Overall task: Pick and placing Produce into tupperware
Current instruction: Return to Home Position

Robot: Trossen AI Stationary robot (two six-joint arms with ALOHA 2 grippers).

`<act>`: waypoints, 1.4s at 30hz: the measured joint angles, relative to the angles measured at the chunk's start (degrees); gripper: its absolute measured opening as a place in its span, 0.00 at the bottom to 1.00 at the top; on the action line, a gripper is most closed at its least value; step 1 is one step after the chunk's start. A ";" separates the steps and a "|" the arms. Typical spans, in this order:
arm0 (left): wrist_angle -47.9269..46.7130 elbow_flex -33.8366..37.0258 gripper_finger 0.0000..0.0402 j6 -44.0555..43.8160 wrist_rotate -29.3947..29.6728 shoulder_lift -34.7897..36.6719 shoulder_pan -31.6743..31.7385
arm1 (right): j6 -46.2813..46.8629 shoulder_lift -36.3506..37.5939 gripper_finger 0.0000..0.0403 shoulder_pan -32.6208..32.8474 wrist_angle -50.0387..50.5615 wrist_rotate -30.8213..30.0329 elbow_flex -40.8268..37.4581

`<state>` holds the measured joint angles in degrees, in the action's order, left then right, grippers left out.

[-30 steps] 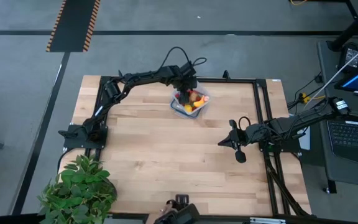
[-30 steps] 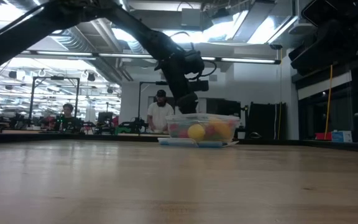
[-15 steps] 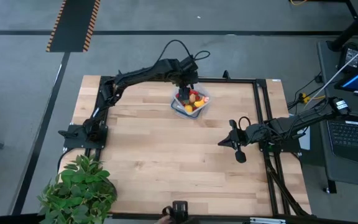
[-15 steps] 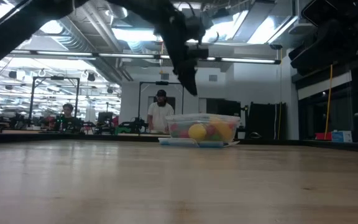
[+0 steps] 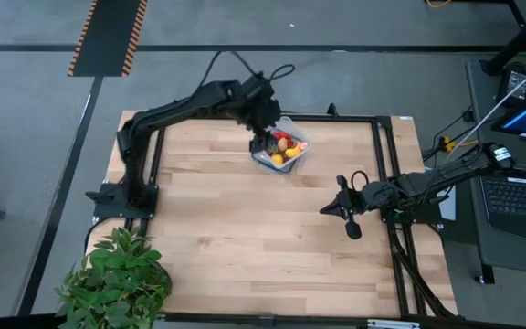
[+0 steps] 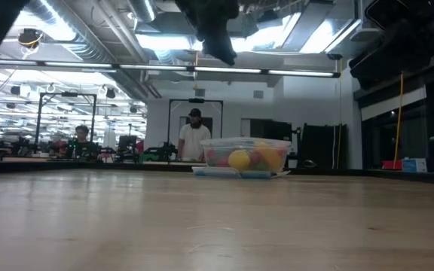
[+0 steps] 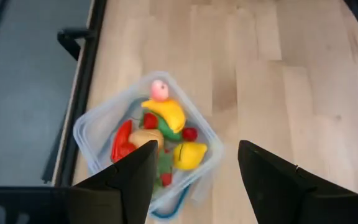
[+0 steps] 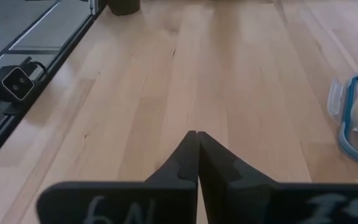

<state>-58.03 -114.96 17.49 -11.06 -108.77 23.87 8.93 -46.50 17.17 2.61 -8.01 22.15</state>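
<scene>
The tupperware (image 7: 89, 134), clear and bluish, stands near the table's far edge on a blue-rimmed lid (image 6: 232, 172). It holds the produce: a yellow banana (image 7: 166, 113), a lemon (image 7: 189, 155), a red pepper (image 7: 122, 140) and a small red berry (image 7: 189, 133). My left gripper (image 7: 194, 165) hangs open, with nothing between its fingers, high above the tupperware (image 5: 279, 149) and slanting down at it. It shows at the top of the low view (image 6: 217, 38). My right gripper (image 5: 325, 210) waits shut over the table's right side, away from the tupperware.
A leafy potted plant (image 5: 117, 279) stands at the near left corner. Dark frame rails (image 5: 382, 164) run along the table's right and far edges. Bare wood lies between the tupperware and my right gripper (image 8: 196, 140). People (image 6: 194, 139) stand in the room beyond.
My left gripper has risen from just over the tupperware's rim to high above it, drawing back a little toward the table's left, and has stayed open. The tupperware and the produce in it have not moved.
</scene>
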 joint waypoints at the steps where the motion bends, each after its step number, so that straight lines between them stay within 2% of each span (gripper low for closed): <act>1: 1.45 1.77 0.54 -0.32 0.91 1.19 -0.83 | 0.00 0.00 0.01 0.02 -0.20 0.00 0.00; 5: 8.54 12.26 0.54 -1.13 4.70 8.17 -4.32 | 1.63 0.00 0.01 0.20 -0.26 0.06 0.00; 10: 18.57 30.15 0.54 -5.71 6.20 19.94 -7.48 | 1.41 0.00 0.01 2.78 -2.90 0.07 0.00; 17: 43.08 59.13 0.54 -12.12 9.34 36.49 -16.28 | -2.19 -2.16 0.01 4.81 -12.76 -0.05 0.04; 22: 53.14 73.83 0.54 -15.59 11.76 47.33 -22.13 | -4.28 -3.66 0.01 4.81 -14.66 -0.07 0.16; 27: 53.94 81.21 0.54 -17.00 14.95 59.96 -25.85 | -8.96 1.00 0.01 4.81 -9.78 -0.04 2.28; 34: 47.30 85.69 0.54 -15.16 19.27 78.01 -27.45 | -10.69 16.72 0.01 4.81 3.85 -0.17 4.81; 39: 42.94 89.65 0.54 -15.63 19.90 89.29 -27.44 | -8.22 25.74 0.01 4.76 14.46 -7.89 4.81; 42: 39.15 91.71 0.54 -16.25 21.02 95.00 -27.45 | -7.86 28.68 0.01 4.76 18.20 -9.98 4.79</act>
<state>-18.88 -23.25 1.24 9.96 -13.77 -3.59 1.07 -17.82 21.93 20.81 -17.99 26.94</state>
